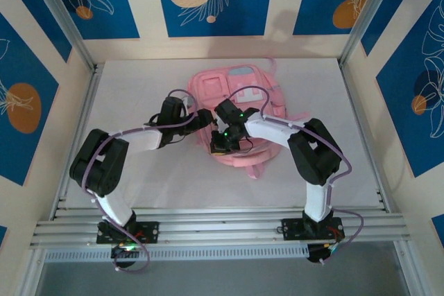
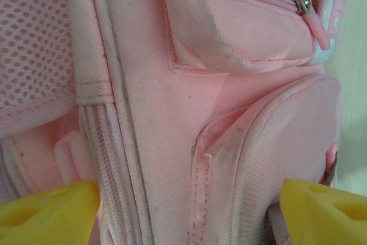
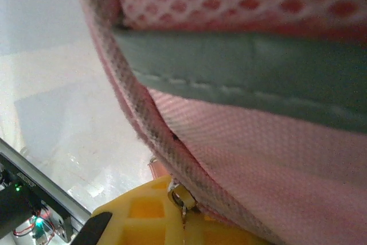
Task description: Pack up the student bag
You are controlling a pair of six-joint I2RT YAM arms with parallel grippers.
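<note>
**Two claws are working on the pink bag**

The student bag (image 1: 243,95) is lying flat in the middle of the white table (image 1: 139,88), with its front pockets facing up. Both arms are reaching in over its near end.

The left claw (image 2: 184,210) is standing wide apart and holding nothing. Its yellow fingers (image 2: 49,213) are sitting on either side of the bag's front, just short of a puffy pocket (image 2: 269,159).

The right claw (image 3: 183,213) is squeezed together. A small metal zip tag (image 3: 180,197) is sitting right at its tips, so it looks like it is pinching that tag at the bag's edge, below the grey-blue trim (image 3: 241,67).

To do this step well, I think the right claw should be pulling the tag slowly along the zip line, not up. The left claw should be closing on thick cloth close by, so the soft bag is not sliding or bunching.

The two claws are very near each other, so they could bump. Purple cables (image 1: 260,91) are looping over the bag. A loose pink strap (image 1: 253,168) is lying at the near end and could snag. I am not seeing things to pack on the table.
</note>
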